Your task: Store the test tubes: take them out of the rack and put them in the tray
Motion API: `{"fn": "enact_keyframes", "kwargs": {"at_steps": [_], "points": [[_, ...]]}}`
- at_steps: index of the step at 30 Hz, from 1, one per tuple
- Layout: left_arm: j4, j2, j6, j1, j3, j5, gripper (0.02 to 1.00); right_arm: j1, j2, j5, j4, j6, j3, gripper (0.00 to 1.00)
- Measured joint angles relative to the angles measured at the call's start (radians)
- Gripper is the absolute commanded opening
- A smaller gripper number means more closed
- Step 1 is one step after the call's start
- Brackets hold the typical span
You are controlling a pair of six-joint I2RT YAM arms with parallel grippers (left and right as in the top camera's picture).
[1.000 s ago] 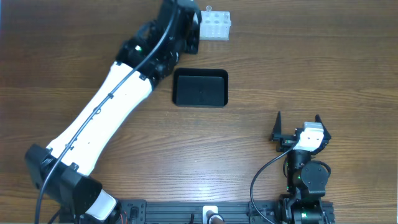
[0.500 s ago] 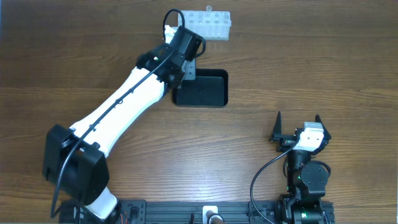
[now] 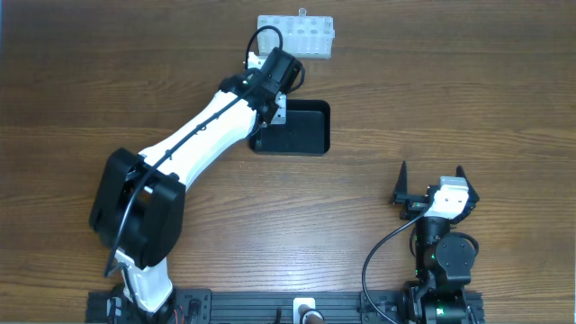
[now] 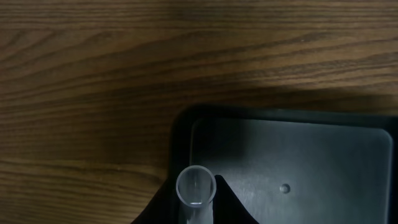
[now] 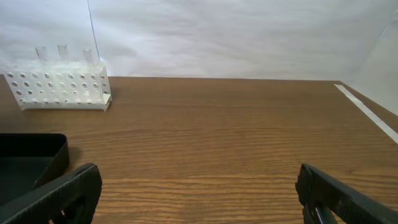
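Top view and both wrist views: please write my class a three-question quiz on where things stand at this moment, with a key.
1. True or false: the right jaws hold a test tube.
2. Relative to the tray, the test tube in the left jaws is over: A its middle; B one corner; C none of it.
3. Short answer: does the rack touch the tray?

Key: 1 false, the right jaws are open and hold nothing. 2 B. 3 No, bare wood shows between them.
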Motion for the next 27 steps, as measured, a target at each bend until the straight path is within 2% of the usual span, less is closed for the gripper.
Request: {"fn": "enact_keyframes", "kwargs": {"at_steps": [9,13,17,23,27], "points": [[-0.004,0.057,0.0,0.0,0.048,0.0,0.165,0.0,0.0,0.0,0.0,0.0,0.0,0.993],[-0.004,0.074,-0.003,0.0,0.048,0.0,0.207,0.0,0.0,0.0,0.0,0.0,0.0,0.993],[-0.004,0.078,-0.003,0.0,0.048,0.001,0.275,0.0,0.0,0.0,0.0,0.0,0.0,0.991],[-0.013,0.079,-0.007,0.0,0.064,-0.003,0.432,0.0,0.0,0.0,0.0,-0.001,0.0,0.993],[-0.076,0.097,-0.006,-0.003,0.22,-0.048,0.538,0.0,0.0,0.0,0.0,0.0,0.0,0.991]]}}
